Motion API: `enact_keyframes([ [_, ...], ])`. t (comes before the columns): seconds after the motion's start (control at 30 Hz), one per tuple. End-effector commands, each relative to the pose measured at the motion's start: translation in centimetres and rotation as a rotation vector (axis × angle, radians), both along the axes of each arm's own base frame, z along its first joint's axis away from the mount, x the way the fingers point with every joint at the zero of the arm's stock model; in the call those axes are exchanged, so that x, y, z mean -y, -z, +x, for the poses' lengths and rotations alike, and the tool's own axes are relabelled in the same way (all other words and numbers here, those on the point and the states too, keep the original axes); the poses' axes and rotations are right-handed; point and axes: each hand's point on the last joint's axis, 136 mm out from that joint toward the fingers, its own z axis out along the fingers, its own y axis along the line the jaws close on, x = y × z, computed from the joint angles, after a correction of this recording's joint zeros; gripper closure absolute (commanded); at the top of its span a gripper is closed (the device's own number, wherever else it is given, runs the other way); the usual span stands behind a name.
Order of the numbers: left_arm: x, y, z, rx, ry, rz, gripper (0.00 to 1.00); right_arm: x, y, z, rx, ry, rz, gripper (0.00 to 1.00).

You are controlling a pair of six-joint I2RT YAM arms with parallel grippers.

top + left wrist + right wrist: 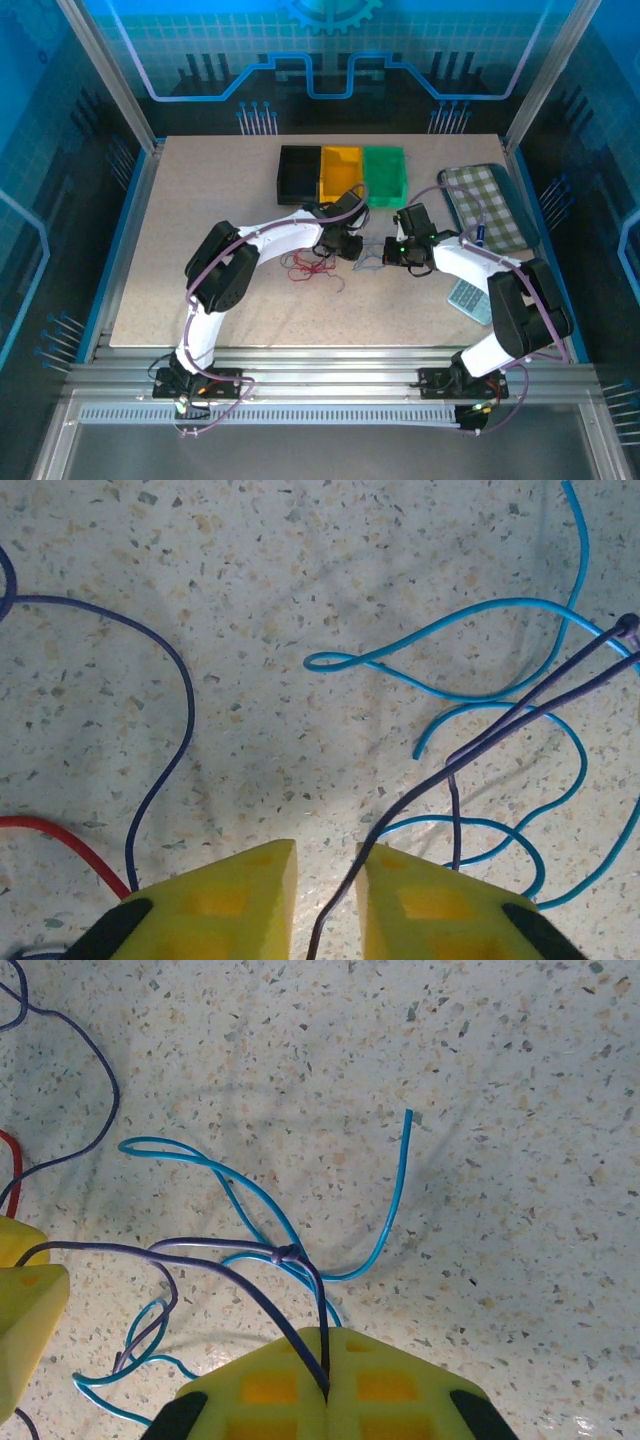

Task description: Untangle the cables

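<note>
Near the bins, right gripper clamps purple cable; left gripper, jaws apart, straddles it; purple cable knotted.

bright, soft shadows by cables, pics sharp

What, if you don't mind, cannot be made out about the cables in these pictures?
- Top external: cables too small to trace their crossings.
- Left wrist: red cable cut off by the left edge.
- Left wrist: dark purple cable runs out past the bottom edge.
- Right wrist: knot too small to tell which strands it ties.
</note>
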Motion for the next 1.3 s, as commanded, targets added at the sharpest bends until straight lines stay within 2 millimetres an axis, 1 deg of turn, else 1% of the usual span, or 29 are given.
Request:
enact_keyframes([
  [0.0,-0.7,1.5,-0.6,-0.027,-0.020,0.055,0.90,0.6,-0.5,0.0,0.013,0.031,0.008,0.98],
  [0.03,-1.4,1.6,-0.3,-0.014,-0.052,0.085,0.98,0.6,-0.5,0.1,0.014,0.033,0.008,0.98],
  [0.07,-2.3,1.7,0.1,0.004,-0.096,0.120,1.00,0.6,-0.5,0.1,0.015,0.034,0.008,0.98],
  [0.1,-3.2,1.7,0.6,0.022,-0.149,0.149,1.00,0.7,-0.4,0.1,0.014,0.039,0.005,0.98],
  [0.17,-5.7,1.2,1.7,0.052,-0.303,0.171,1.00,0.8,-0.3,0.0,0.008,0.048,0.004,0.98],
  [0.2,-6.9,1.0,2.1,0.058,-0.384,0.161,1.00,1.0,-0.2,-0.1,0.004,0.053,-0.001,0.98],
  [0.27,-10.0,0.6,2.7,0.047,-0.578,0.116,1.00,1.5,0.1,-0.2,-0.005,0.071,-0.017,0.98],
  [0.37,-13.8,0.3,2.6,0.040,-0.744,0.091,1.00,2.4,0.5,-0.6,-0.024,0.101,-0.040,0.98],
  [0.43,-15.9,0.1,2.3,0.042,-0.828,0.086,1.00,3.1,0.8,-0.8,-0.036,0.124,-0.059,0.99],
  [0.47,-16.8,0.2,2.1,0.036,-0.872,0.077,1.00,3.7,0.8,-0.9,-0.041,0.141,-0.069,0.99],
  [0.53,-17.7,0.2,1.8,0.029,-0.927,0.057,1.00,4.9,1.0,-1.1,-0.051,0.181,-0.094,0.99],
  [0.6,-18.1,0.3,1.7,0.024,-0.944,0.054,1.00,5.8,1.0,-1.3,-0.055,0.213,-0.105,0.99],
  [0.67,-17.8,0.4,1.7,0.014,-0.930,0.058,1.00,6.3,0.9,-1.3,-0.051,0.227,-0.105,0.99],
  [0.9,-16.9,0.7,2.0,0.002,-0.915,0.046,1.00,6.0,-0.4,-0.7,-0.010,0.195,-0.086,0.99],
  [1.0,-16.3,0.8,2.1,-0.008,-0.906,0.028,1.00,5.3,-1.6,0.1,0.027,0.168,-0.061,0.99],
  [1.07,-15.7,1.1,1.9,-0.016,-0.898,0.018,1.00,4.7,-3.6,1.2,0.072,0.141,-0.037,1.00],
  [1.1,-15.3,1.3,1.8,-0.021,-0.889,0.012,1.00,4.4,-5.1,1.9,0.104,0.131,-0.027,1.00],
  [1.23,-13.6,2.2,1.6,-0.063,-0.857,-0.005,1.00,3.3,-12.9,6.0,0.308,0.117,0.026,0.99],
  [1.27,-13.3,2.4,1.6,-0.073,-0.853,-0.010,1.00,3.2,-14.3,6.8,0.340,0.115,0.032,0.99],
])
